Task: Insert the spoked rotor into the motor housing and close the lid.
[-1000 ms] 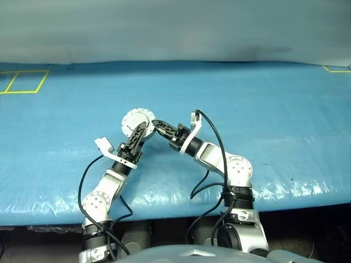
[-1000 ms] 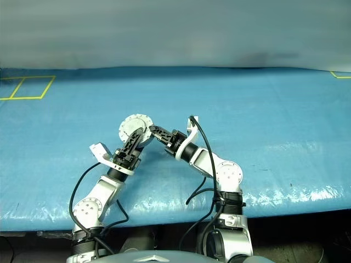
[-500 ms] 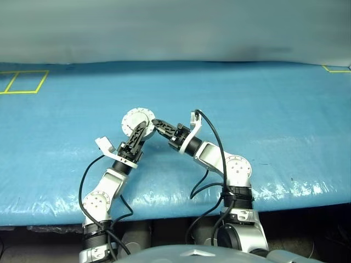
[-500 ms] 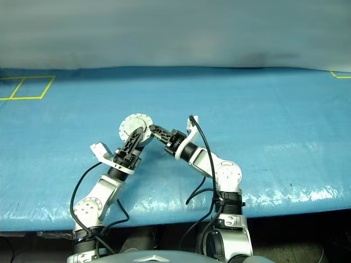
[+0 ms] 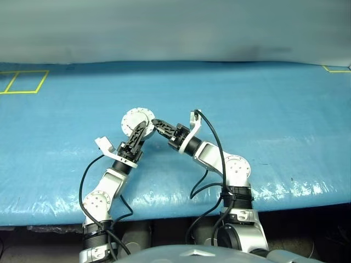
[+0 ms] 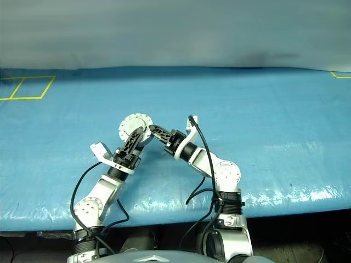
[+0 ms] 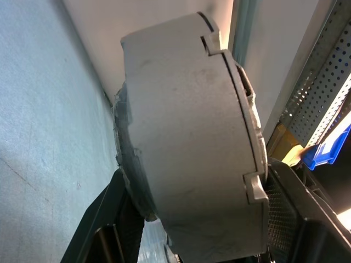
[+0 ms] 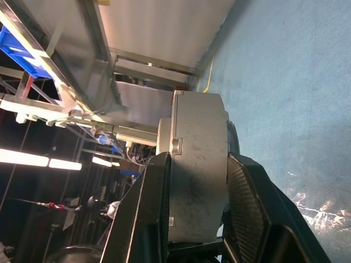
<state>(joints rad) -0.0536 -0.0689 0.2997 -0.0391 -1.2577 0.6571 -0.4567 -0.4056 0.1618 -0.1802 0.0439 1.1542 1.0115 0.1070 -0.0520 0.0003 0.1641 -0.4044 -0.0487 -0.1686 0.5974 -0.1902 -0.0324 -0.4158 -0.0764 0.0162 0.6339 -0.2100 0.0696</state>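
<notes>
Black fingers of the left gripper (image 5: 139, 130) and right gripper (image 5: 156, 124) both clamp the grey motor housing (image 5: 136, 120), its lid (image 7: 244, 126) closed. Held by 2 grippers, it hangs above the blue table (image 5: 274, 109).

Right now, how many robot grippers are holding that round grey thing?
2. The left gripper clamps the motor housing from its near left side, and the right gripper clamps its right edge. Both hold it up above the blue table.
</notes>
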